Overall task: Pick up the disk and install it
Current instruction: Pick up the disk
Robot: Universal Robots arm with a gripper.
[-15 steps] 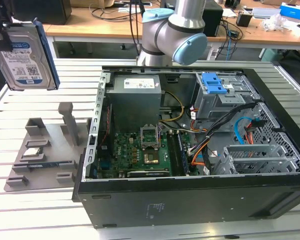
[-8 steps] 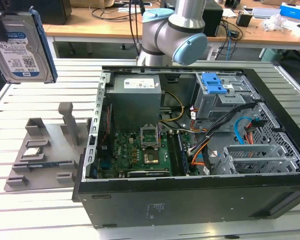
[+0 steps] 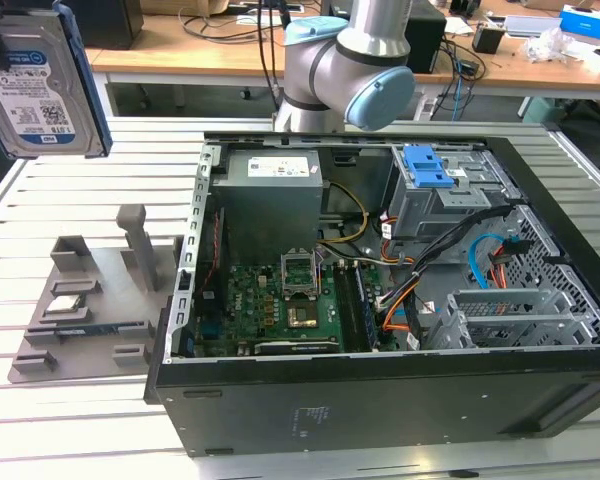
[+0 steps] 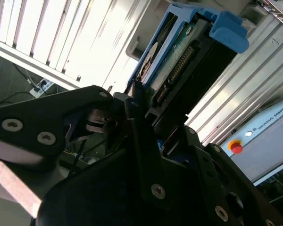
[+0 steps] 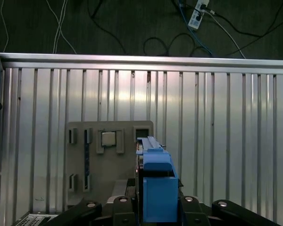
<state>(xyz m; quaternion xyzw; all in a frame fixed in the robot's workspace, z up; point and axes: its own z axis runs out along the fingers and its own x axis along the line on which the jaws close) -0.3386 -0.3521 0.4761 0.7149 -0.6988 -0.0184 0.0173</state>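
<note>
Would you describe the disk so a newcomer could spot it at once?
From the open computer case, look to the exterior view's upper left, above the grey fixture. The disk hangs there in the gripper: silver, labelled, blue-framed, unlike the small square chip.

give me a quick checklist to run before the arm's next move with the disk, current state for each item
1. Disk off the grey holder: ok. It hangs above the table at the exterior view's left.
2. Jaws shut on the disk: ok. The second wrist view shows them clamped on its end.
3. Blue carrier frame on the disk: ok.
4. Computer case open: ok. The side panel is off and the inside is exposed.
5. Slot in the drive cage free: cannot tell.
6. Loose cables clear of the cage: not ok. They run right beside it.
</note>
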